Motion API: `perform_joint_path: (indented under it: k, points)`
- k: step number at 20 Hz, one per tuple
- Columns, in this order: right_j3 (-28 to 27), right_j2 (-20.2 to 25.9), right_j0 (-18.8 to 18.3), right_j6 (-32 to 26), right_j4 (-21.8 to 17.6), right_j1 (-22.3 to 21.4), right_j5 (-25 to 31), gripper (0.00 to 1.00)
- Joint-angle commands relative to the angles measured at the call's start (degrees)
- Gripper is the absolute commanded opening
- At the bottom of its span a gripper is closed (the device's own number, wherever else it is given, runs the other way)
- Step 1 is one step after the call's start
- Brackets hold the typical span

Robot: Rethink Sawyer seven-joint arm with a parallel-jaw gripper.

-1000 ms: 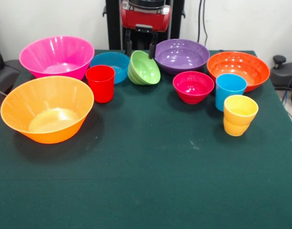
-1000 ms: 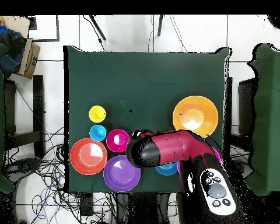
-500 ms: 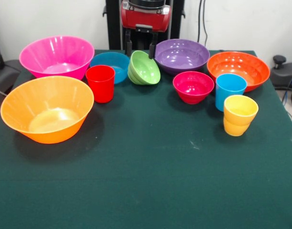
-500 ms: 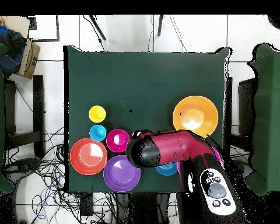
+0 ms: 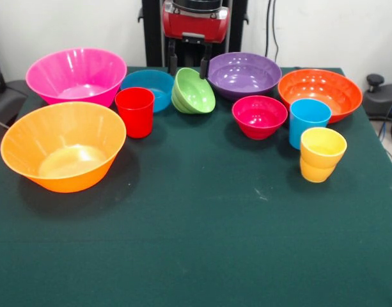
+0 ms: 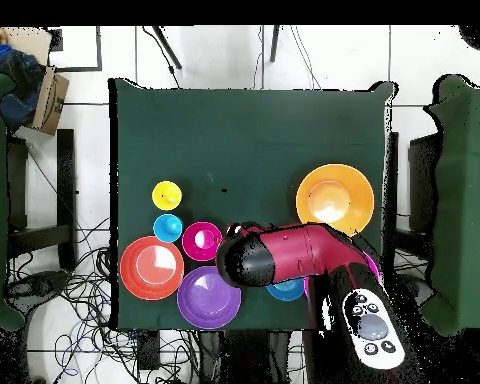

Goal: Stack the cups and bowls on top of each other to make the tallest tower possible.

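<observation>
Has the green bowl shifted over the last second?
No. The green bowl sits tilted in the same spot between the blue bowl and the purple bowl, with the fingers at its rim as before.

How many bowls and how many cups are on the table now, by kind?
Glossy plastic round bowls: 7
Smooth plastic cups: 3
Total: 10

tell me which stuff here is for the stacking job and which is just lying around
For the job: pink bowl, yellow-orange bowl, purple bowl, orange bowl, blue bowl, green bowl, crimson bowl, red cup, blue cup, yellow cup.

Lying about: cardboard box, floor cables.
</observation>
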Motion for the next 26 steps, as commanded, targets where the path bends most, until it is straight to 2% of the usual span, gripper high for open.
perform_joint_path:
  k: [1, 26]
  points:
    - [-0.52, 2.48, 0.83, -1.43, -0.64, 2.63, 1.69, 1.00]
    - [0.06, 0.94, 1.77, 1.60, -0.21, 3.15, 0.42, 1.00]
